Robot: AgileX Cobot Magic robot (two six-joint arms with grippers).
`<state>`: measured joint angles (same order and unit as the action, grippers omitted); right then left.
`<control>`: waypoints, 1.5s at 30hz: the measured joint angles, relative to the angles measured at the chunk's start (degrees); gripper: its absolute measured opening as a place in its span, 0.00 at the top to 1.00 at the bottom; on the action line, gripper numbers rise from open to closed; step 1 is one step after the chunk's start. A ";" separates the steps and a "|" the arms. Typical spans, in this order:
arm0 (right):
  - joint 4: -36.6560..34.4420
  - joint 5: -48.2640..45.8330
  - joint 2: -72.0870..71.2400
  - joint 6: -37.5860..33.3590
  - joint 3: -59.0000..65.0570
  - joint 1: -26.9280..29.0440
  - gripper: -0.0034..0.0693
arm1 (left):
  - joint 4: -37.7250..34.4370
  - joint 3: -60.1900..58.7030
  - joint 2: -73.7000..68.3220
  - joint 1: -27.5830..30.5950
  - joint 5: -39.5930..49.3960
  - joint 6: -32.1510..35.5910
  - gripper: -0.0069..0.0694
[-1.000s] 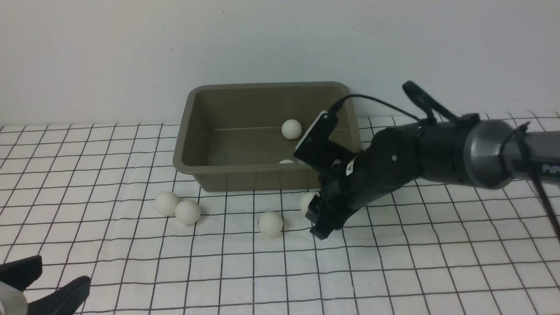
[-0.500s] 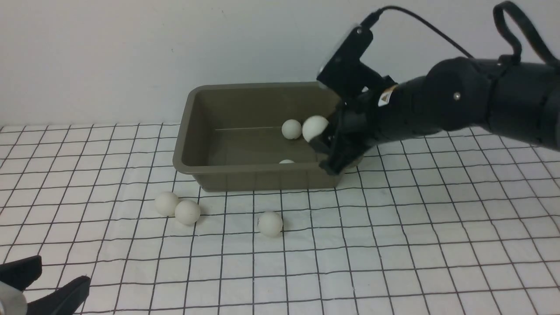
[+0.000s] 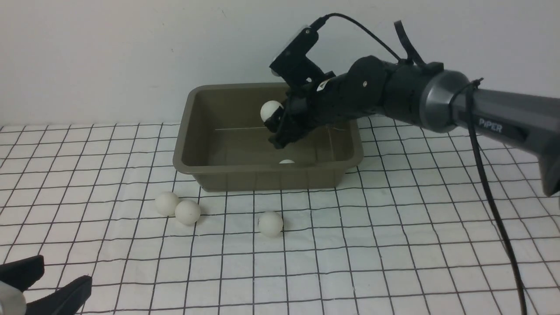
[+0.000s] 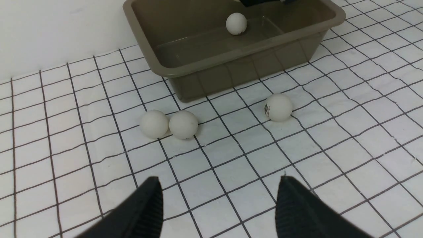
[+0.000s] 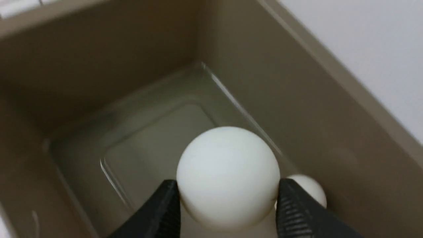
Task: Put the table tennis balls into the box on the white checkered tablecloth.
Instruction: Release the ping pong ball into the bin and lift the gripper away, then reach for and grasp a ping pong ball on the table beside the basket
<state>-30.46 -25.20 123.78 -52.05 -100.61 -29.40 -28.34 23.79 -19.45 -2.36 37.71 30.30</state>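
Robot lab tabletop, checkered tablecloth [image 3: 393,245], bare white wall [image 3: 109,52]

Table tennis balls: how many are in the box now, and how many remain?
Done: at least one ball lies in the box. In hand: the right jaws hold another ball above it. Left: three balls on the tablecloth; the left jaws are open, empty.

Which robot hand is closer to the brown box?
Right. The right gripper hangs over the olive-brown plastic box, holding a white table tennis ball. The left gripper sits open, well short of it.
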 joint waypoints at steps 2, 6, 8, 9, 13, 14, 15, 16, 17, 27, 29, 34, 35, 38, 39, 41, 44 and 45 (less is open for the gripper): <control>-0.90 0.07 0.00 0.00 -0.53 0.00 0.47 | 0.00 0.00 0.00 0.00 0.00 0.00 0.37; -1.44 0.19 0.00 0.00 -1.23 0.00 0.37 | -0.06 0.00 0.00 0.00 0.00 0.00 0.37; -1.46 0.26 0.00 0.00 -1.23 0.00 0.32 | -0.06 0.00 0.00 0.00 0.00 0.00 0.37; -1.51 0.35 0.00 0.00 -1.37 0.00 0.31 | -0.06 0.00 0.00 0.00 0.00 0.00 0.37; -1.51 3.00 -0.78 0.00 -1.50 0.05 0.30 | -0.06 0.00 0.00 0.00 0.00 0.00 0.37; -1.72 3.85 -1.63 0.00 -1.50 0.11 0.31 | -0.06 0.00 0.00 0.00 0.00 0.00 0.37; -2.22 5.02 -3.09 0.20 -1.50 0.39 0.32 | -0.06 0.00 0.00 0.00 0.00 0.00 0.37; -2.59 6.04 -4.98 0.59 -1.50 0.81 0.34 | -0.06 0.00 0.00 0.00 0.00 0.00 0.37; -2.90 6.94 -6.51 0.84 -1.50 1.41 0.35 | -0.06 0.00 0.00 0.00 0.00 0.00 0.37; -3.86 -1.79 -23.23 1.44 -1.72 14.00 0.43 | -1.37 0.00 0.00 0.00 0.00 0.00 0.37; -3.86 -4.68 -26.08 1.44 -1.72 17.20 0.43 | -2.13 0.00 0.00 0.00 0.00 0.00 0.37; -3.86 -7.98 -30.28 1.44 -1.72 23.59 0.43 | -3.17 0.00 0.00 0.00 0.00 0.00 0.37; -3.86 -8.57 -30.93 1.44 -1.72 24.90 0.43 | -3.24 0.00 0.00 0.00 0.00 0.00 0.37; -3.93 -12.70 -33.77 2.18 -1.76 31.73 0.43 | -3.31 0.00 0.00 0.00 0.00 0.00 0.37; -4.05 -13.48 -34.19 2.83 -1.76 32.77 0.43 | -3.35 0.00 0.00 0.00 0.00 0.00 0.37; -5.32 -15.57 -34.82 6.40 -1.76 35.92 0.43 | -3.41 0.00 0.00 0.00 0.00 0.00 0.37; -9.74 -17.80 -35.00 21.50 -1.78 40.59 0.43 | -3.47 0.00 0.00 0.00 0.00 0.00 0.37; -10.20 -18.05 -35.00 23.67 -1.78 41.27 0.43 | -3.47 0.00 0.00 0.00 0.00 0.00 0.37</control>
<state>-40.66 -43.25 88.78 -28.38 -102.38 11.87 -31.80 23.79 -19.45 -2.36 37.71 30.30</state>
